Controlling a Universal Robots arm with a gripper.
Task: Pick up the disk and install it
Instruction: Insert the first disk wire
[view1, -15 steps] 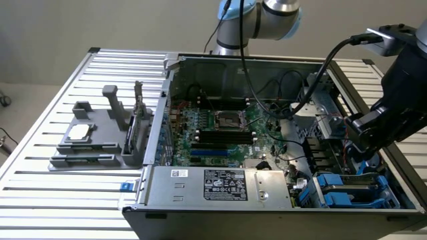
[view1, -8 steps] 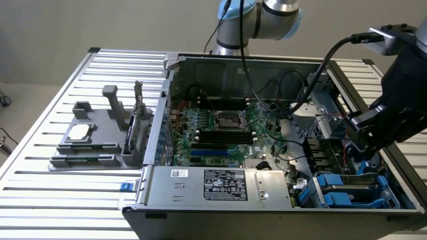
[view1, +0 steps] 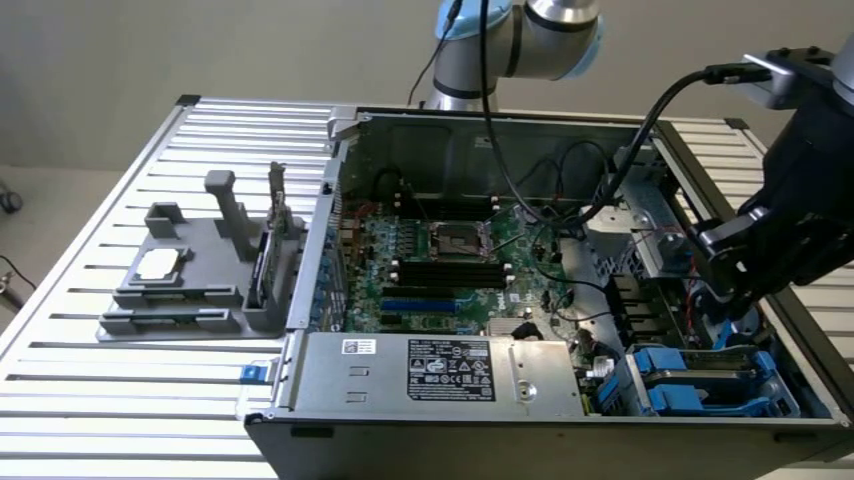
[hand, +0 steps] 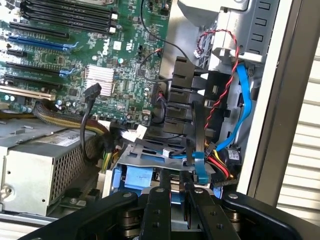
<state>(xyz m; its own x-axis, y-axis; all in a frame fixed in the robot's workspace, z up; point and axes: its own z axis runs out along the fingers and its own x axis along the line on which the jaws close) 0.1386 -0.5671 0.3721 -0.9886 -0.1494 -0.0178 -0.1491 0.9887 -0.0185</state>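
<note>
Pincer: black pincer (view1: 730, 300) (hand: 178, 195) low inside the open black computer case (view1: 534, 445), over the drive bay; apart or clamped, cannot tell.
Disk: flat silver disk in blue plastic carrier (view1: 674, 368) (hand: 136, 177), lying in the bay just under the pincer, near the silver labelled power supply box (view1: 454, 370).
Table: slatted metal table (view1: 134, 420) carries the case; grey plastic tray (view1: 187, 295) on the exterior view's left, well apart from the pincer.

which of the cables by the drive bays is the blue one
The flat ribbon cable curving down on the outermost side. The thin twisted pair beside it is red and black, and the flat cable further in is black.
</note>
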